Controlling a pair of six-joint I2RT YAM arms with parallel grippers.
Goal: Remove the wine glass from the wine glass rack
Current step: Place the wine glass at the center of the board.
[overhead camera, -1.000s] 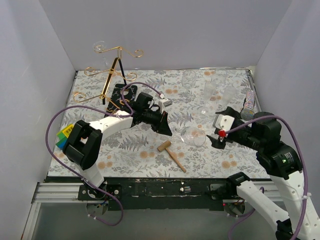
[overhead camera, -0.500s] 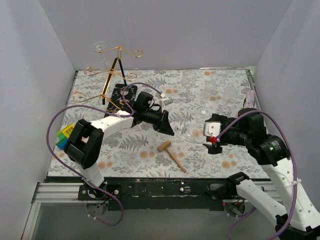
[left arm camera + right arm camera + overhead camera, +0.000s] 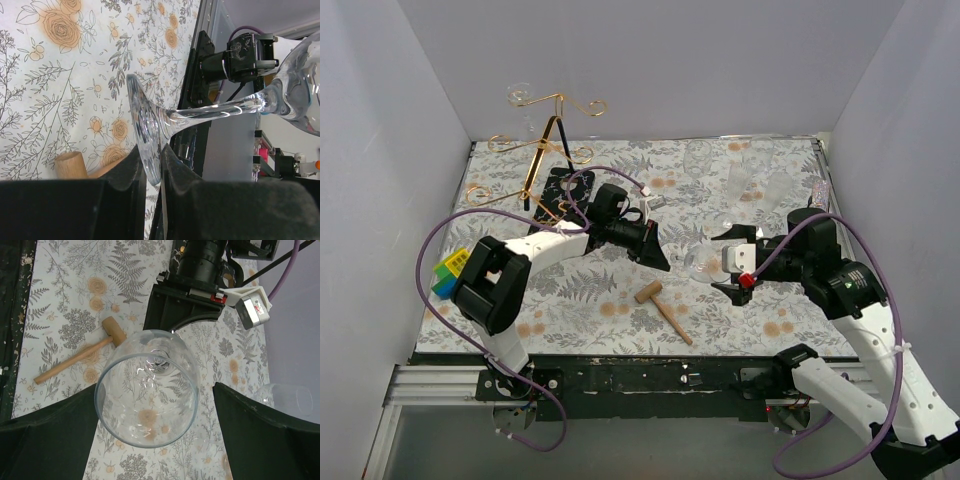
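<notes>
**Q.** Where is the wine glass [image 3: 705, 268], and how will it handle?

**A.** It is off the wine glass rack [image 3: 545, 150], well to the right of it and nearer the front, carried on its side above the bench [image 3: 600, 300]. The left claw [image 3: 658, 258] is clamped on the edge of the glass's foot, with stem and bowl projecting rightward. The glass is judged thin, light, stiff, slick and fragile. Pinched by the foot alone, it may pivot or slip.

**Q.** Where should a second hold go?

**A.** Probably around the bowl or the upper stem, closed gently. The right claw [image 3: 728, 260], farther right of the rack, gapes wide. The bowl sits between its fingers [image 3: 45, 440], and the wrist view shows a gap only on the right side.

**Q.** What else is around, and what obstructs?

**A.** From left to right:
- Coloured blocks [image 3: 448, 272] lie in front of the rack and to its left.
- A wooden mallet [image 3: 662, 306] lies on the bench right of the rack, near the front edge and roughly beneath the glass.
- Clear glasses [image 3: 740, 180] stand far right of the rack, toward the back.

The mallet below and the standing glasses behind the right arm are the likeliest things to be struck.
</notes>
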